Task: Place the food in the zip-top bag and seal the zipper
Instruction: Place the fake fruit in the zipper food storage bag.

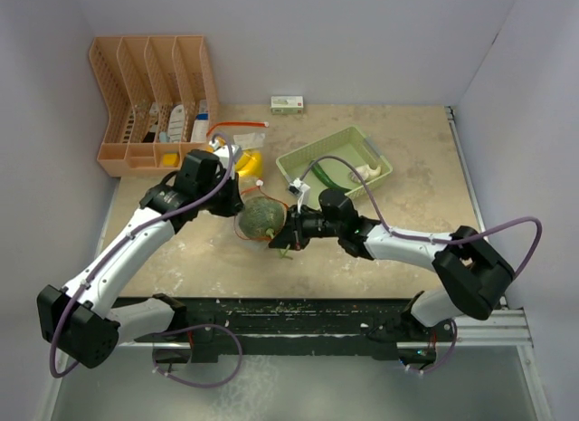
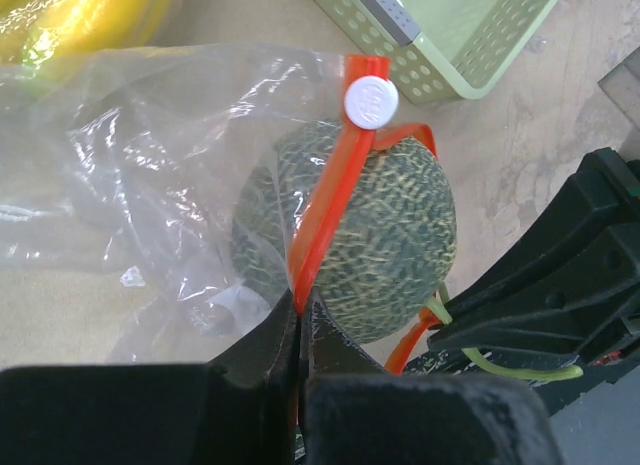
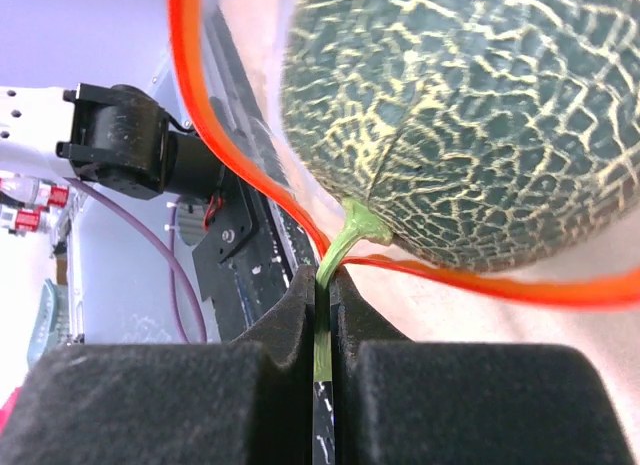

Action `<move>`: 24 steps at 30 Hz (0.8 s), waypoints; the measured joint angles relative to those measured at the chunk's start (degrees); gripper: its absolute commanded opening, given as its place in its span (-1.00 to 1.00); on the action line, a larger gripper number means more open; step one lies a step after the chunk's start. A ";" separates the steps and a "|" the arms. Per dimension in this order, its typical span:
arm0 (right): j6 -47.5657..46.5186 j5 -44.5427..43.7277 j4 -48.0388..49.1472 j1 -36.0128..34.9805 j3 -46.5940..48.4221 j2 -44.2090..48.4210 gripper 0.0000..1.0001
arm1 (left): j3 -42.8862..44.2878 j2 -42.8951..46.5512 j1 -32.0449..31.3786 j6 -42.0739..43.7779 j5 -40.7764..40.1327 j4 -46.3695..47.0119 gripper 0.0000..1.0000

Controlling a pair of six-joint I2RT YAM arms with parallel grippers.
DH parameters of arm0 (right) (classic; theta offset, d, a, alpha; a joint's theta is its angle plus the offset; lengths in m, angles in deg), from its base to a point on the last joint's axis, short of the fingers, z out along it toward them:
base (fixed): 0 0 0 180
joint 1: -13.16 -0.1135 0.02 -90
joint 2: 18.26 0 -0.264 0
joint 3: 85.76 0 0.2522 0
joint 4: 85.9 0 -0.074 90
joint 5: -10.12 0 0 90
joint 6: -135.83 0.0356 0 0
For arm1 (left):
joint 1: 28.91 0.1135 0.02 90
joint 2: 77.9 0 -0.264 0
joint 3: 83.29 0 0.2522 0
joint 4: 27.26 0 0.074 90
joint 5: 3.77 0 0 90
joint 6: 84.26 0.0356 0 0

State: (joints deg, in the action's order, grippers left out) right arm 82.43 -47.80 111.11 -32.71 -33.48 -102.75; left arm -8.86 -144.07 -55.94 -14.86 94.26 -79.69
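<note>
The netted grey-green melon (image 1: pixel 258 218) (image 2: pixel 375 240) (image 3: pixel 470 115) sits in the mouth of the clear zip-top bag (image 2: pixel 140 175), whose orange zipper rim (image 2: pixel 325 205) (image 3: pixel 215 155) loops around it. A white slider (image 2: pixel 370 100) rides on the rim. My left gripper (image 1: pixel 240 206) (image 2: pixel 298 320) is shut on the orange rim. On the other side, my right gripper (image 1: pixel 289 235) (image 3: pixel 325 285) is shut on the melon's green stem (image 3: pixel 345 240). A yellow banana bunch (image 1: pixel 247 161) (image 2: pixel 90 20) lies behind the bag. The cucumber (image 1: pixel 322 175) and a white piece (image 1: pixel 365 172) lie in the basket.
The pale green mesh basket (image 1: pixel 308 152) (image 2: pixel 450 55) stands just behind and right of the melon. An orange slotted organizer (image 1: pixel 154 100) fills the back left corner. A small white box (image 1: pixel 287 103) lies at the back wall. White walls close in both sides.
</note>
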 measured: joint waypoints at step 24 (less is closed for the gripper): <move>-7.74 -9.20 -25.09 -1.86 20.70 2.95 0.77 | 1.66 -3.19 -0.11 -1.01 4.09 2.19 -1.00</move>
State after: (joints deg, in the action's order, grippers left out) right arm 74.69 -57.01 86.01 -34.56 -12.78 -99.80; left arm -7.20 -147.26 -56.05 -15.86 98.35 -77.51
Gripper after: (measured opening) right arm 0.869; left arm 0.007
